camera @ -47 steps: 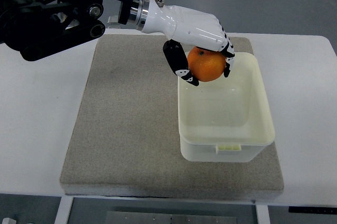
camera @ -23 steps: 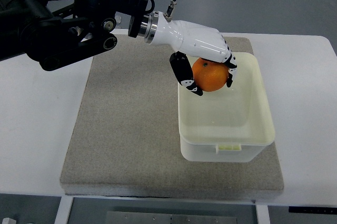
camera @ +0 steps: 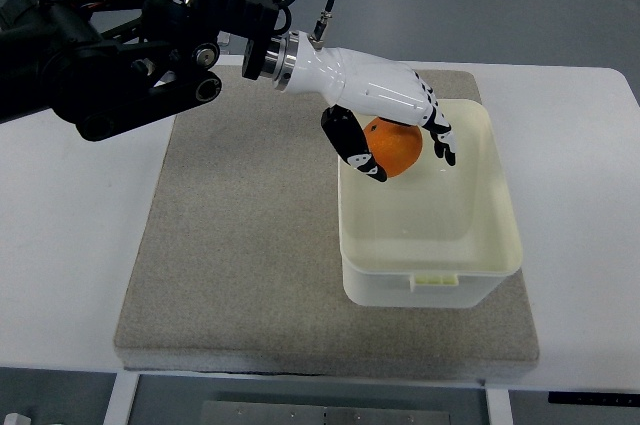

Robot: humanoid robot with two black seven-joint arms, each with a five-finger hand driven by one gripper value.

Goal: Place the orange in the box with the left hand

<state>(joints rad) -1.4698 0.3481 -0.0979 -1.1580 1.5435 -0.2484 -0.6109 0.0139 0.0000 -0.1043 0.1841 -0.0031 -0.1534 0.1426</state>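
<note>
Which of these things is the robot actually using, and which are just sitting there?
In use:
- orange, under the left hand, above the box's far end
- box, pale, open

Just there:
- grey mat under the box
- white table

Left arm (camera: 120,55) enters from picture's left edge, black jointed links, cable looping above silver wrist ring (camera: 283,57). White left hand (camera: 385,110) reaches rightward and down, palm facing down. Thumb (camera: 352,145) black-padded, angled down on near-left side. Fingers (camera: 438,135) extend to right, tips pointing down, less curled than tight fist. Grip appears loosening; contact under palm hard to judge from above. Right arm not visible.
</note>
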